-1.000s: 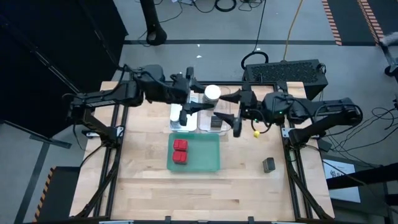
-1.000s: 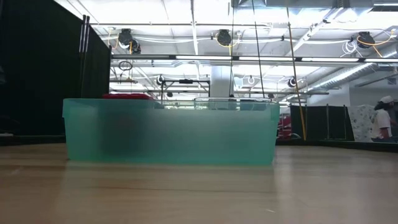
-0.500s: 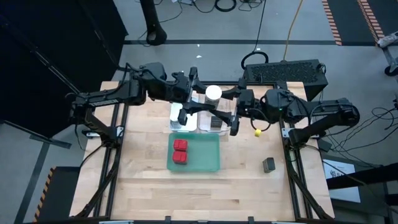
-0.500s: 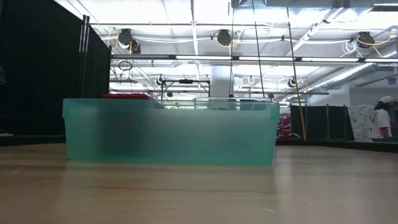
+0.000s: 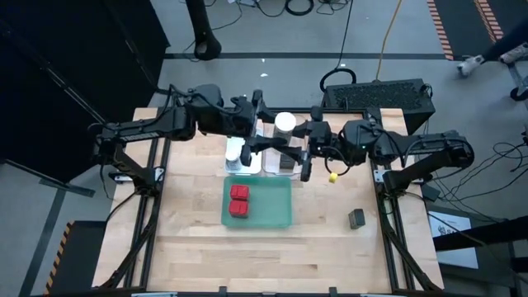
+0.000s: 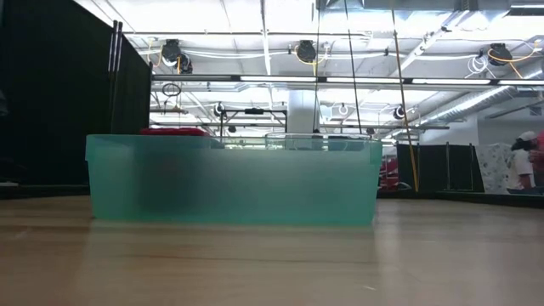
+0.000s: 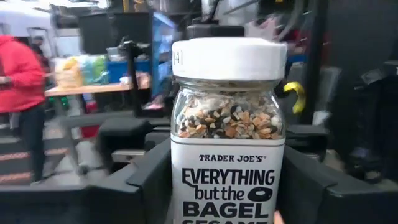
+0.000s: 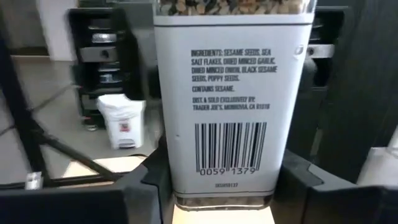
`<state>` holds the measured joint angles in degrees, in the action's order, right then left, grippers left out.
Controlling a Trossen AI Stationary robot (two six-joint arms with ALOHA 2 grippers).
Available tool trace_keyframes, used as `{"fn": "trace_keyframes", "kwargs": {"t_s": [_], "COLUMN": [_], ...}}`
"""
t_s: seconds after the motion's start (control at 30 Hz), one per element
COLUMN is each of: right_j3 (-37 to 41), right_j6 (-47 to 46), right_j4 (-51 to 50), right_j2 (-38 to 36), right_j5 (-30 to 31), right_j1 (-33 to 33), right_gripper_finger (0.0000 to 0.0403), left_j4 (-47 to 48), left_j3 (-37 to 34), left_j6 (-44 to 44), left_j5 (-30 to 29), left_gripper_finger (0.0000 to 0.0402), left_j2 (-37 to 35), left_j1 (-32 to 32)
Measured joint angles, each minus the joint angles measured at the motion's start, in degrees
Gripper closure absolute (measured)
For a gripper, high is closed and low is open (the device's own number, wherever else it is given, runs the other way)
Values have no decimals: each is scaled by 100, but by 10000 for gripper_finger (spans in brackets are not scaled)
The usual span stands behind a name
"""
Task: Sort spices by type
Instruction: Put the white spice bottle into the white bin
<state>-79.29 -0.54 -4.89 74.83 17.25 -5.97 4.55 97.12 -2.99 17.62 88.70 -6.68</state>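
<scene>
A white-lidded jar of seasoning (image 5: pixel 285 122) stands upright between both grippers, above the far ends of the white and clear trays. My left gripper (image 5: pixel 271 136) (image 7: pixel 227 190) is opening around it; its front label (image 7: pixel 228 180) faces that wrist camera. My right gripper (image 5: pixel 302 148) (image 8: pixel 221 190) is shut on the jar, with its fingers on either side of the jar's barcode side (image 8: pixel 231 149). A second white-lidded jar (image 5: pixel 234 150) stands in the white tray. One dark grey tin (image 5: pixel 287 162) sits in the clear tray, another (image 5: pixel 356 218) on the table. Two red tins (image 5: pixel 239 200) lie in the green tray. The brown jar is out of view. My right gripper pinches the jar between its two fingers on the lower, labelled part of its body (image 7: pixel 181 186). The fingers come level from the table's right side. The jar stands upright in the hold, lid up, and appears lifted clear of the trays.
The green tray (image 5: pixel 276 206) (image 6: pixel 234 183) lies mid-table and fills the low view. The white tray (image 5: pixel 230 165) and the clear tray (image 5: pixel 280 169) stand side by side beyond it. Bare wood lies toward the near edge. People stand in the room behind (image 7: pixel 18 93) (image 6: pixel 523 161).
My right gripper has moved toward the table's left, closing in on the jar until its fingers stand around it. The jar and my left gripper have stayed nearly in place.
</scene>
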Motion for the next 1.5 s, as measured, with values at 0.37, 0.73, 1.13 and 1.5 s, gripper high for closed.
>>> {"fn": "trace_keyframes", "kwargs": {"t_s": [0.37, 0.73, 1.13, 1.5], "right_j3": [0, 0, 0, 0], "right_j6": [-390, -1208, -1208, -1229], "right_j4": [-1089, -2734, -2658, -2658], "right_j2": [-307, -138, -90, -90], "right_j5": [380, 345, 366, 370], "right_j1": [3, -82, -43, -43], "right_gripper_finger": [243, 243, 243, 243], "left_j4": [804, 748, 1109, 836], "left_j3": [0, 2, 0, -4], "left_j6": [112, 210, 125, 254], "left_j5": [-461, -764, -215, -244], "left_gripper_finger": [60, 57, 56, 60], "left_j2": [-123, -207, -35, 245], "left_j1": [-30, -215, -222, -172]}}
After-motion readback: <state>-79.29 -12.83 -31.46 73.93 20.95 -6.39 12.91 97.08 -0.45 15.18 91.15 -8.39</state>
